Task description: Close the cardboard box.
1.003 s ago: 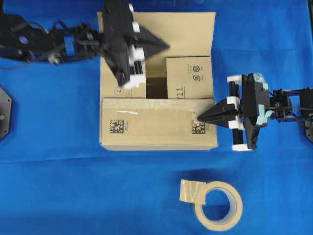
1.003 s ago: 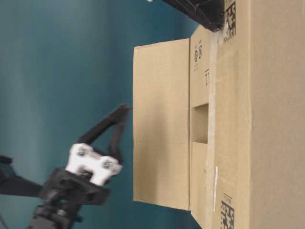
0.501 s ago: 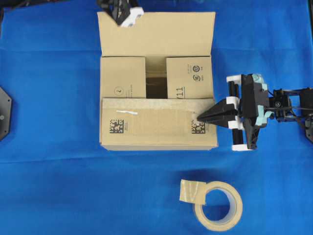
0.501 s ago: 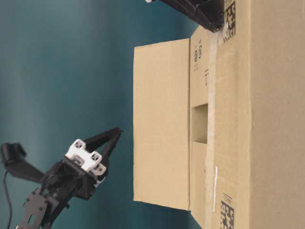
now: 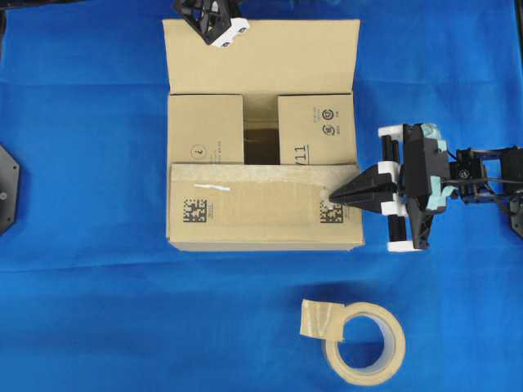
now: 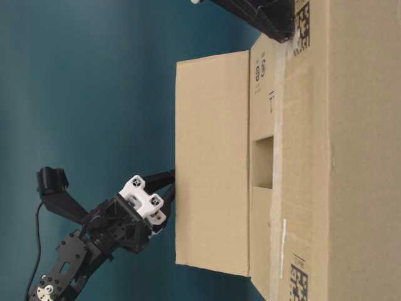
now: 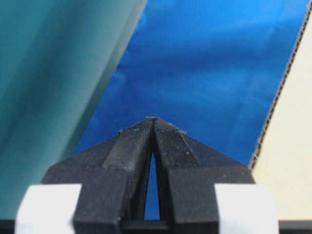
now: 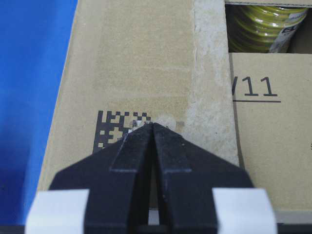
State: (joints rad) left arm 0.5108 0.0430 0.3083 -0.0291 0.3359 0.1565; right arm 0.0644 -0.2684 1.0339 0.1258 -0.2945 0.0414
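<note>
The box (image 5: 263, 135) sits in the middle of the blue tabletop (image 5: 98, 310), toward the far side. Its near flap (image 5: 265, 204) is folded down flat over the top. Two small side flaps are folded in too, and a dark gap shows between them. The far flap (image 5: 261, 57) is not down yet; in the side view it stands up from the box. The right pincer (image 5: 333, 196) is clenched, with its two tips pressed together. The tips rest on the near flap, right by the square code (image 5: 331, 212) printed near the box's right edge. The left pincer (image 6: 169, 182) is at the far side of the box, just behind the far flap. Its tips are pressed together too and hold nothing. From the side they look very close to the flap, but you cannot tell if they touch it. A tape roll (image 5: 364, 343) lies on the tabletop, well apart from the box, on the near right.
</note>
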